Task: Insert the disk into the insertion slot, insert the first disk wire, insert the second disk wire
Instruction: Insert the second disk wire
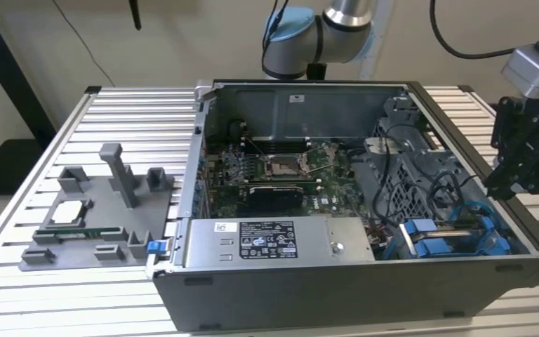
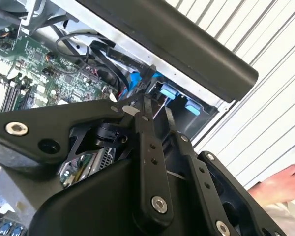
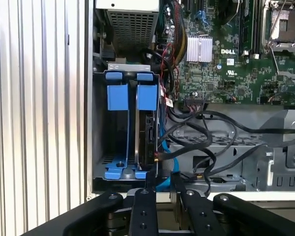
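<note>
Right now your gripper [image 3: 163, 179] has its jaws a narrow gap apart, and you can see nothing held between the two black fingers [image 3: 141, 206] in either wrist view. The jaws sit just outside the computer case [image 1: 344, 295], near its rim.

Directly ahead of the jaws you have the insertion slot [image 3: 98, 147], a grey sheet-metal bay at the case's corner. The disk [image 3: 148, 137] stands edge-on inside it, clipped in its blue carrier [image 3: 147, 97]. It is already seated and not touching your fingers. A second blue carrier [image 3: 117, 97] stands just beside the first, on the side toward the case wall.

On the disk's other side a blue cable [image 3: 162, 147] runs along its edge. Black wires [image 3: 206, 142] loop near it over the perforated cage [image 3: 226, 142]. You cannot tell whether any of them is plugged into the disk.

Farther beyond the jaws lie the green motherboard [image 3: 221, 73] and the grey power supply [image 3: 132, 24]. Behind the gripper a person's hand [image 2: 280, 184] rests over the slatted table [image 3: 39, 98].
</note>
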Controlling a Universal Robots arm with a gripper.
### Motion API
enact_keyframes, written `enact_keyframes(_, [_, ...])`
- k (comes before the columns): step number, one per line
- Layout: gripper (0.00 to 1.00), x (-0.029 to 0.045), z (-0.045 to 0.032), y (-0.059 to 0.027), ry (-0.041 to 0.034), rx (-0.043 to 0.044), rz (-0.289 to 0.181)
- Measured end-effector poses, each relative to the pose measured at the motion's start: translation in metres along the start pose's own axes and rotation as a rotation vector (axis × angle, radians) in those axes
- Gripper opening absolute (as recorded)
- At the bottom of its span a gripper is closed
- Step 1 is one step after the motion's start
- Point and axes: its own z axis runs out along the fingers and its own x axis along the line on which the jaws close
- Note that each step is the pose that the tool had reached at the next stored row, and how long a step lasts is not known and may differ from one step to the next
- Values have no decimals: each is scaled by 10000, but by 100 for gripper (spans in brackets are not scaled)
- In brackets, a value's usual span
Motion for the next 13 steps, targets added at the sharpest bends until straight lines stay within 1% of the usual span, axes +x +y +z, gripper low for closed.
enact_keyframes(3, [100, -1, 0, -17, -21, -2, -21])
enact_keyframes(8, [100, 0, 2, -18, -20, -1, -23])
enact_keyframes(11, [100, -4, 15, -19, -28, 1, -23])
enact_keyframes(13, [100, -6, 26, -21, -70, 23, -32])
